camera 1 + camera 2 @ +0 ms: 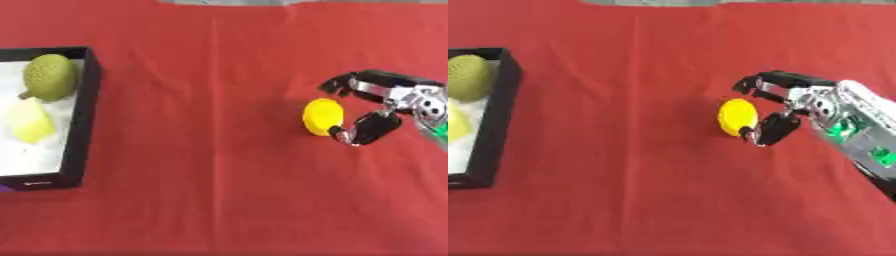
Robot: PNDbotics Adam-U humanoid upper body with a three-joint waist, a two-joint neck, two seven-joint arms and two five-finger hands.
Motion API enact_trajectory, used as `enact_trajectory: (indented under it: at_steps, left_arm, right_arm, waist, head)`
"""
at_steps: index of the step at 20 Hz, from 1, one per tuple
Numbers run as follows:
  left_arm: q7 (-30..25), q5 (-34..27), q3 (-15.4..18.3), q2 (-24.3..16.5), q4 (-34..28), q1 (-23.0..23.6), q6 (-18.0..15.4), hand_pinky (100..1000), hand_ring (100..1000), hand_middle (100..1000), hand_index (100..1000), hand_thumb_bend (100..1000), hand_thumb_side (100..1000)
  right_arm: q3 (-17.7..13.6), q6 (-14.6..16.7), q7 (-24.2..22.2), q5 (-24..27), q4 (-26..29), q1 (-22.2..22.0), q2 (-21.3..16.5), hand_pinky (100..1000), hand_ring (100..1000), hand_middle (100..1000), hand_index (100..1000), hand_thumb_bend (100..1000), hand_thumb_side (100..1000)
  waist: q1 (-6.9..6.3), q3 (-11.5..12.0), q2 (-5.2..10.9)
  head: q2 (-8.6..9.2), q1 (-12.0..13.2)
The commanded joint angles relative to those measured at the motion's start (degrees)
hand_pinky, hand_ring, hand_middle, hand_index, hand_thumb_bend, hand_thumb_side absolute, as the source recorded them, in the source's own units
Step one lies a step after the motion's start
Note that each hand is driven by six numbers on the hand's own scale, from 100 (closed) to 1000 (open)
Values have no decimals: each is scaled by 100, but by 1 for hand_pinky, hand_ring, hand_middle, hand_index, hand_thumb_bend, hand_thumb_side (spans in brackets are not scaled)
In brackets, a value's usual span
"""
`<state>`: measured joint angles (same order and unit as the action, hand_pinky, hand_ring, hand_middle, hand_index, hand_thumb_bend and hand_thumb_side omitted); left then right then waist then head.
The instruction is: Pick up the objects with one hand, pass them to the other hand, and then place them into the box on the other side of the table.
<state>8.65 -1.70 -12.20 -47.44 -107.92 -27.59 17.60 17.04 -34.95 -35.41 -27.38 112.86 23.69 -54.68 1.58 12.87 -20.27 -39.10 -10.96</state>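
Over the red tabletop (219,125), toward its right side, my right hand (798,107) reaches in, fingers (772,129) and thumb spread open beside a round yellow object (736,117). At the far left sits a black box (80,125) holding a bumpy green fruit (49,76) and a pale yellow wedge (31,121).

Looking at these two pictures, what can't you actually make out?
- Left hand: in neither view.
- Right hand beside the yellow object: contact blurred, so a touch cannot be told.
- Yellow object: seen as a rounded disc only; what it is stays unclear.
- Box: cut by the left edge in both views; right eye shows less.
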Motion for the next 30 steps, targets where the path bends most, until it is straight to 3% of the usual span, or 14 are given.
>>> enact_trajectory:
  at_steps: [1,16,21,26,30]
  left_arm:
    - [-3,20,53,-89,-41,-57,5,883,767,749,759,100,931]
    - [-10,39,53,-58,-48,-74,-11,886,769,750,757,100,928]
    - [-7,30,64,-49,-60,-74,-12,887,770,751,757,100,927]
    - [3,33,70,-58,-54,-65,-16,888,771,751,756,100,924]
    - [-1,32,66,-59,-49,-61,-19,889,771,750,754,100,923]
  right_arm:
    - [-45,-145,-72,-123,-61,65,-108,933,892,867,930,274,100]
    - [33,-78,156,-290,-363,120,-8,927,876,843,895,260,111]
    - [45,-95,311,-296,-453,120,32,916,856,776,755,218,142]
    - [-7,-235,669,-125,-391,34,30,896,819,681,682,100,100]
    - [-19,-395,978,99,-285,-16,1,871,777,633,632,100,100]
  waist:
    - [-19,9,72]
    - [-39,43,-6]
    - [-38,55,-13]
    - [-29,51,0]
    - [-25,44,20]
  head:
    - [72,-28]
    - [122,-77]
    - [123,-61]
    - [115,-45]
    - [125,-42]
